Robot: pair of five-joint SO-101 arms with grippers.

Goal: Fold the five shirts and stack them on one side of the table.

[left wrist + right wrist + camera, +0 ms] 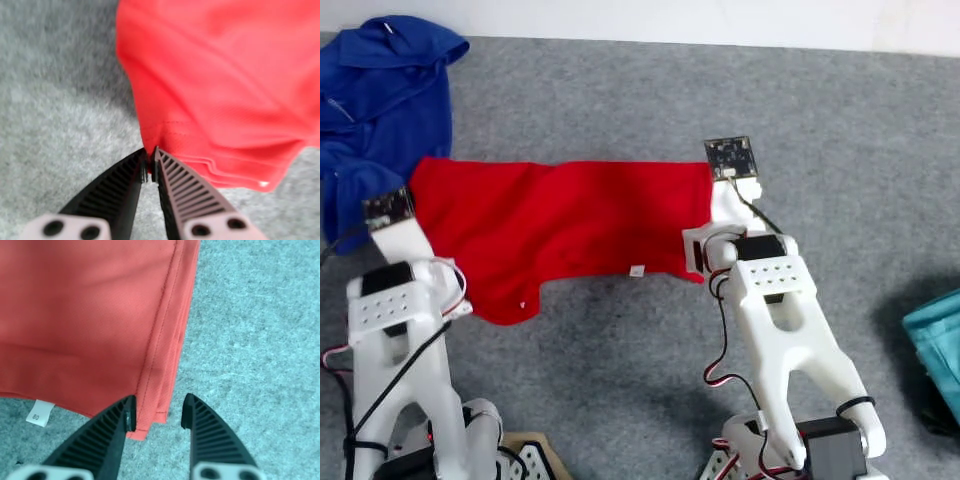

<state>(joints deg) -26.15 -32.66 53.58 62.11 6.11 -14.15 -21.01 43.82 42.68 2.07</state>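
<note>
red shirt [560, 225] lies flat mid-frame on the grey surface [620, 350]. left hand [149, 162] pressed together, pinching its edge; right hand [158, 412] spread astride the opposite hem corner. cloth judged light, limp: grip at hemmed corners.

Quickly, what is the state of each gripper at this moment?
Left gripper: closed, pinching the edge of the red shirt.
Right gripper: open, holding nothing, at the corner of the red shirt.
</note>
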